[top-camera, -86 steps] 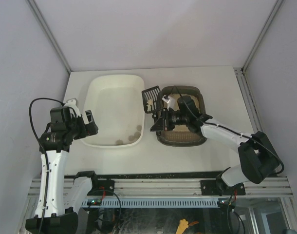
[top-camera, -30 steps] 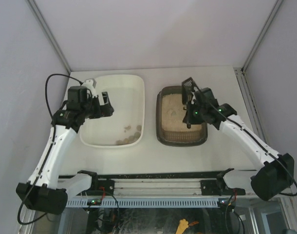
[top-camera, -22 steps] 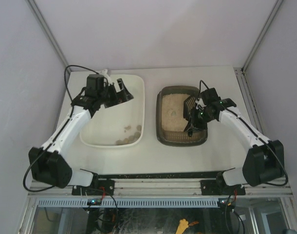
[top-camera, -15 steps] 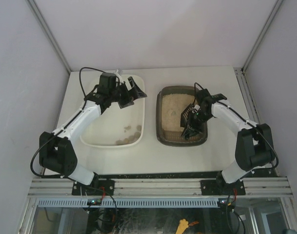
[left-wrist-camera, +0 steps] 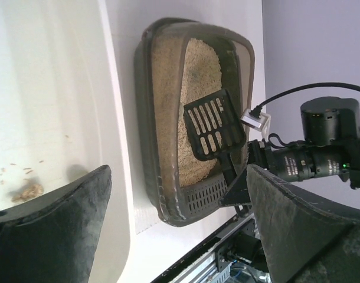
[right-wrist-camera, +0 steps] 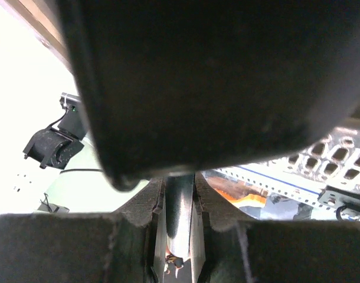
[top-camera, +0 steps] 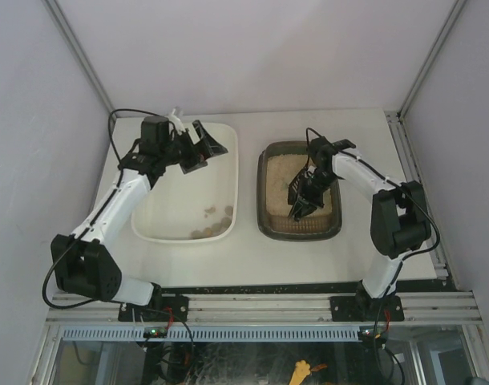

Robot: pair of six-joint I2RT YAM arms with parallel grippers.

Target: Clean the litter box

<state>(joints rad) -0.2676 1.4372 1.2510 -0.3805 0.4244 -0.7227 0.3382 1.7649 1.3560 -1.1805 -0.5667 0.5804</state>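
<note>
The litter box (top-camera: 261,192) is a small tray of dark grey-brown, see-through plastic with rounded corners. It sits on the right half of the white bench (top-camera: 365,144), just right of a larger cream-white tub (top-camera: 180,188), with a narrow gap between them. Beige, grainy litter (left-wrist-camera: 168,88) fills most of it, and the near end carries a perforated grid panel. A black plastic scoop (left-wrist-camera: 213,125) with rows of long slots hangs over the litter, its blade towards the far end and its handle running back to the near right. Whether the blade touches the litter cannot be told.

The tub is smooth and glossy with rounded corners. A few brownish clumps (top-camera: 215,216) lie by its near right corner, with small crumbs scattered nearby.

In the right wrist view a big, blurred dark shape fills the upper frame and hides much of the view. The slim handle between the padded fingers still reads clearly, as does the other arm at the left. From above, the arm itself covers much of the scoop.

The right tool (top-camera: 302,207) is clenched on the scoop's handle, over the box's near half. The left tool (top-camera: 205,152) is spread wide with nothing in it, hovering above the tub's far right corner. Its dark, felt-like pads (left-wrist-camera: 56,230) frame the left wrist view, cut off at the lower edge.
</note>
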